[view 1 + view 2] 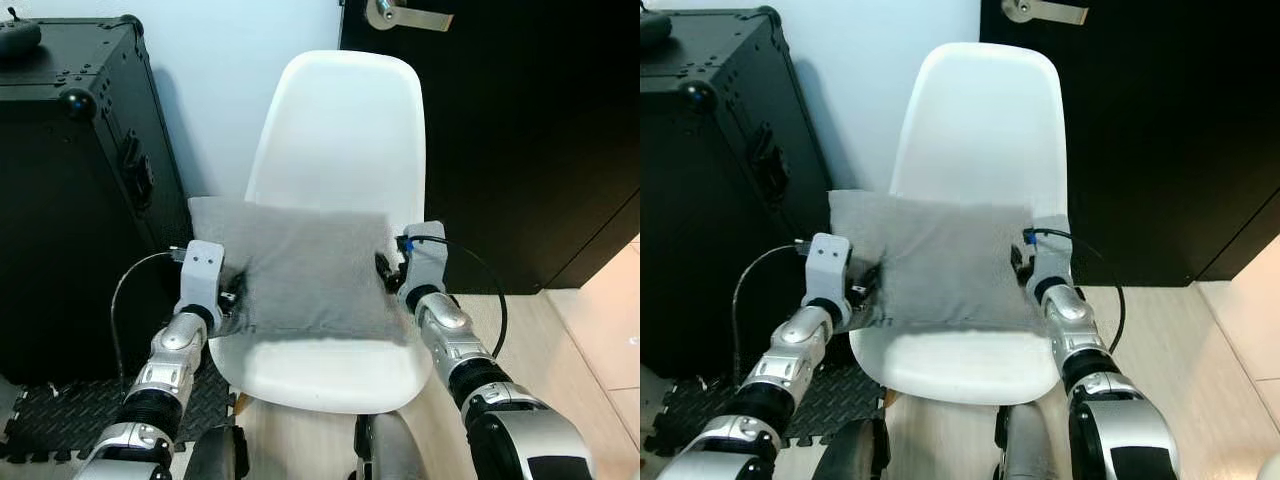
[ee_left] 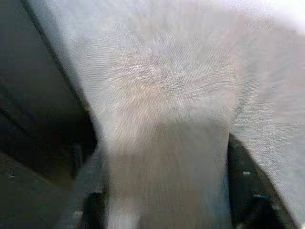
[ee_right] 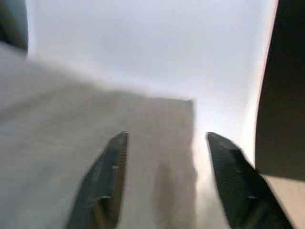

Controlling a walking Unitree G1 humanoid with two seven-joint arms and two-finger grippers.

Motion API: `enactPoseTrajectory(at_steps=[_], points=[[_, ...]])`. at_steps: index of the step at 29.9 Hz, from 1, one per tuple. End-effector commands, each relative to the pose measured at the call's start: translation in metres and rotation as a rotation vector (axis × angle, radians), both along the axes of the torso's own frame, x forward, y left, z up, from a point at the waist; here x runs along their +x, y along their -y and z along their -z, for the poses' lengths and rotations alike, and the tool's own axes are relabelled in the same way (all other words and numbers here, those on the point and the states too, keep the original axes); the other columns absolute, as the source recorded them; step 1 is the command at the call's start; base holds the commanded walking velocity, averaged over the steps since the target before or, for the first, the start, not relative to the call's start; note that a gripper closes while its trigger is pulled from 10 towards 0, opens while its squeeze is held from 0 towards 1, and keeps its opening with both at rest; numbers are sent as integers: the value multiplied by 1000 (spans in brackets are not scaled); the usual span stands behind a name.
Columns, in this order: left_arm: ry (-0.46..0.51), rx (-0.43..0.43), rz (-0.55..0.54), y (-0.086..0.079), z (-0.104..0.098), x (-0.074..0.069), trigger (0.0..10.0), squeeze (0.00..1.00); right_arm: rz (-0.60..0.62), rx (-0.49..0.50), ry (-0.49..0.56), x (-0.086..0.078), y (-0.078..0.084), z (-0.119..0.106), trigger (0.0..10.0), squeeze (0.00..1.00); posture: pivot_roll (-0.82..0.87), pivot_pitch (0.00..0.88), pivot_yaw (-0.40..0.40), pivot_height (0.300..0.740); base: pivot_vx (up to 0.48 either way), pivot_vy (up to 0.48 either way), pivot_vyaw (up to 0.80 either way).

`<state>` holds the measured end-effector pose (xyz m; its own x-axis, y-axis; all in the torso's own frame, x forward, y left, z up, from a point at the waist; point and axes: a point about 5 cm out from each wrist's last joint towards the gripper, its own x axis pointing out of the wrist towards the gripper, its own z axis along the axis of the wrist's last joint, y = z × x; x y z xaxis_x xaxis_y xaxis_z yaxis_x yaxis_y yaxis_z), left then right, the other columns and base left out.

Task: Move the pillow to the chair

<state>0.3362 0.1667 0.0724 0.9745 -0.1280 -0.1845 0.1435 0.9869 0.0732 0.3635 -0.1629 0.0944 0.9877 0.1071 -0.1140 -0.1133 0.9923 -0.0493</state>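
1. I see the gray pillow (image 1: 305, 270) lying over the white chair (image 1: 340, 130) seat, long axis running left to right between both arms.
2. Left end effector (image 1: 232, 292) is at its left edge; whether it grips, I cannot tell.
3. Right end effector (image 3: 164, 179) has its fingers apart astride the pillow's right edge, as the right wrist view shows.

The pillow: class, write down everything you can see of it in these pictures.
The pillow is a flat grey rectangle of woven-looking fabric, lying across the seat of the white chair. The left end effector and the right end effector meet its two side edges. In the right wrist view, open black fingers straddle its edge.
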Motion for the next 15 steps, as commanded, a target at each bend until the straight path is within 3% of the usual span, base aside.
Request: enactPoseTrajectory(at_steps=[1,3,4,5,8,11,12,13,15], points=[[-5,-21,-31,-3,1,-1,10000,1000,51,-50,2,0,8,-1,10000,1000,-12,81,-104,599,0,0,0],[-22,-31,-51,-5,4,-2,10000,1000,76,-74,-10,0,11,1,10000,1000,-12,81,-104,599,0,0,0],[-49,-31,-66,-7,11,-6,10000,620,87,-105,-35,-2,12,5,10000,0,-11,74,-104,599,0,0,0],[-78,-29,-82,-9,20,-12,10000,0,90,-119,-40,-3,12,7,10000,0,-12,67,-102,599,0,0,0],[-102,-25,-99,-13,31,-23,10000,0,99,-111,-26,-6,14,9,10000,0,-14,58,-103,599,0,0,0],[-88,3,-129,-22,33,-30,10000,0,117,-18,-13,-8,17,10,10000,0,-13,50,-102,599,0,0,0],[-78,-64,-160,-23,30,-31,10000,0,111,82,-13,-8,15,10,10000,0,-14,43,-102,599,0,0,0],[-78,-64,-160,-23,30,-31,10000,0,111,82,-13,-8,15,10,10000,0,-14,43,-102,599,0,0,0],[-59,-198,-196,-20,23,-29,10000,0,104,227,-21,-8,11,11,10000,0,-1,32,-101,599,0,0,0]])
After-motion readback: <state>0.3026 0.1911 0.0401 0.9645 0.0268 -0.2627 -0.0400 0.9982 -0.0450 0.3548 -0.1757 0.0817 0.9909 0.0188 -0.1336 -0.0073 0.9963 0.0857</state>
